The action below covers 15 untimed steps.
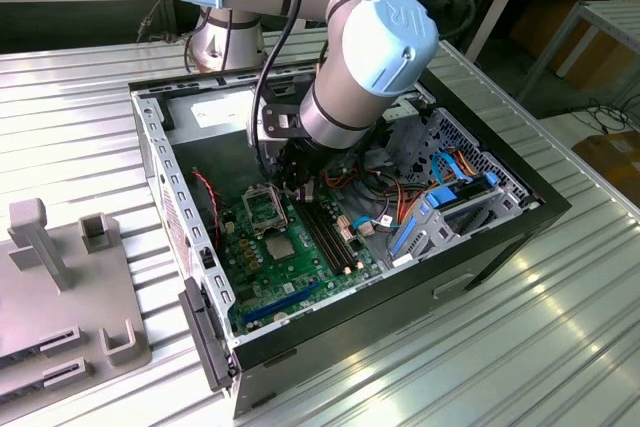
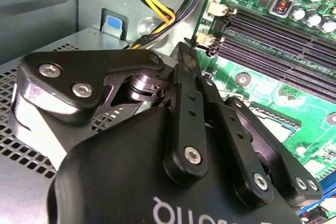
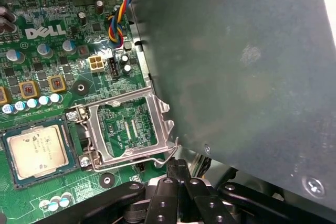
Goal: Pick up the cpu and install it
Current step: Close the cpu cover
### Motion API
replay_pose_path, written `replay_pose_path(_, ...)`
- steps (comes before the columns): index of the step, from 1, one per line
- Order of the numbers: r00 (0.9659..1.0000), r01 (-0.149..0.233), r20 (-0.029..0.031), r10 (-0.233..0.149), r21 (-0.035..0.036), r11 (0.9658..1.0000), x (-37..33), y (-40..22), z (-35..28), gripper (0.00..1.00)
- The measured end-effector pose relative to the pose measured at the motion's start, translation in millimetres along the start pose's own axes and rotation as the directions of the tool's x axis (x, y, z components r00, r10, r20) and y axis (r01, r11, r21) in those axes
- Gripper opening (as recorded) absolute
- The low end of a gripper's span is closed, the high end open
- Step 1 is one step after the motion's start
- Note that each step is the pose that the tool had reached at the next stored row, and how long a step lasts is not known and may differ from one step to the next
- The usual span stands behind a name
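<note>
**Open computer case [image 1: 160, 177] on the table [image 1: 560, 327], with the arm reaching in from 12 o'clock in the exterior view.** In the first wrist view the cpu [image 3: 38, 149] lies flat in its socket on the green motherboard [image 3: 89, 195], silver top up and clear of the jaws. In the exterior view it sits at 5 o'clock of the hinged plate [image 1: 262, 207], which is swung open and leaves the socket uncovered. In the first wrist view the gripper [image 3: 178, 165] hangs low, just beside the plate's free edge. Its jaws are drawn narrow and closed on nothing, a posture better suited to pushing than to grasping. In the exterior view the memory slots [image 1: 325, 237] run at 3 o'clock of the cpu. Judged stage: the chip is seated, but the plate is not yet shut over it.
</note>
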<state>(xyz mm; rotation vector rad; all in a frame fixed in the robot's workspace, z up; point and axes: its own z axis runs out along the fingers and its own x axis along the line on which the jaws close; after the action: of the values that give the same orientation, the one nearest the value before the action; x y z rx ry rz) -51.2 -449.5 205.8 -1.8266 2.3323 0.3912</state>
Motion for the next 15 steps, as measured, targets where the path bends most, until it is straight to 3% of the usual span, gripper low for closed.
replay_pose_path(3,1.0,-0.001,-0.0068,0.001,0.0001,1.0,0.0,0.0,-0.1,0.11)
replay_pose_path(6,0.9998,-0.002,-0.0178,0.002,0.0012,1.0,-0.1,0.0,-0.3,0.11)
replay_pose_path(15,0.9998,-0.002,-0.0211,0.002,0.0004,1.0,-1.1,0.5,-3.8,0.11)
